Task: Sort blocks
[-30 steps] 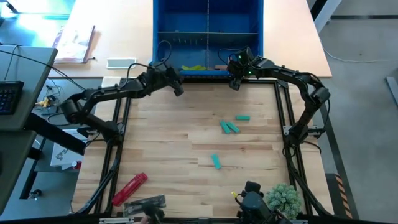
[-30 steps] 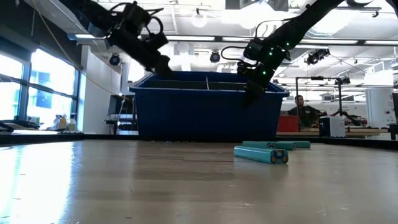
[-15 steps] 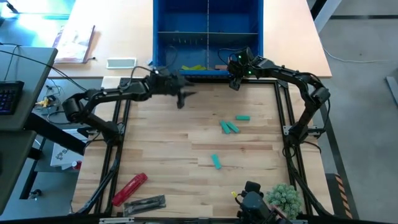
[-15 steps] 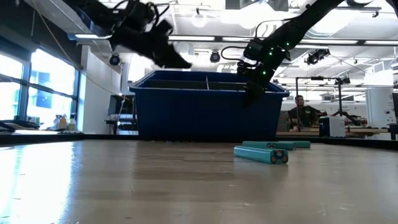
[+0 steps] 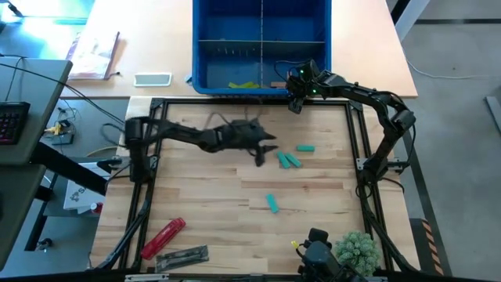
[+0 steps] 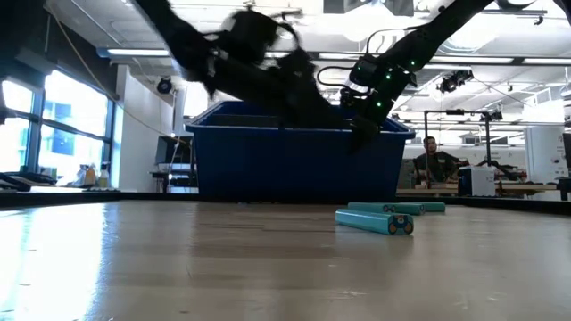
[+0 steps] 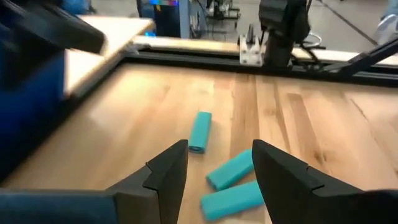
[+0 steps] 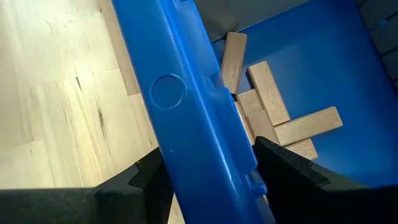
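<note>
**Two robot arms at a wooden worktop, four teal blocks still loose**

The left gripper (image 5: 264,153) hangs above the middle of the worktop (image 5: 211,196), fingers spread and holding nothing. Its arm reaches low and nearly flat from the left edge toward the centre. Seen from its wrist, three teal blocks (image 7: 227,177) lie on the wood just ahead of the parted fingers (image 7: 168,171): two side by side and touching, one a little apart.

The right gripper (image 5: 295,102) hovers at the near wall of the blue bin (image 5: 203,55), at the back edge of the worktop. Its fingers are open, one on each side of that wall, gripping no block. Its arm bends from the right edge, elbow out, forearm running back toward the bin.

From above, four teal blocks rest on the worktop: a touching pair (image 5: 289,160) and a single one (image 5: 305,147) right of centre, and another (image 5: 272,204) nearer the front edge.

The bin is split into compartments. The front right one holds tan wooden blocks (image 8: 273,115) in a loose heap; lime blocks (image 5: 244,84) lie in the front left one.

A red cylindrical tool (image 5: 163,236) lies at the front left corner. No writing can be read on anything.
</note>
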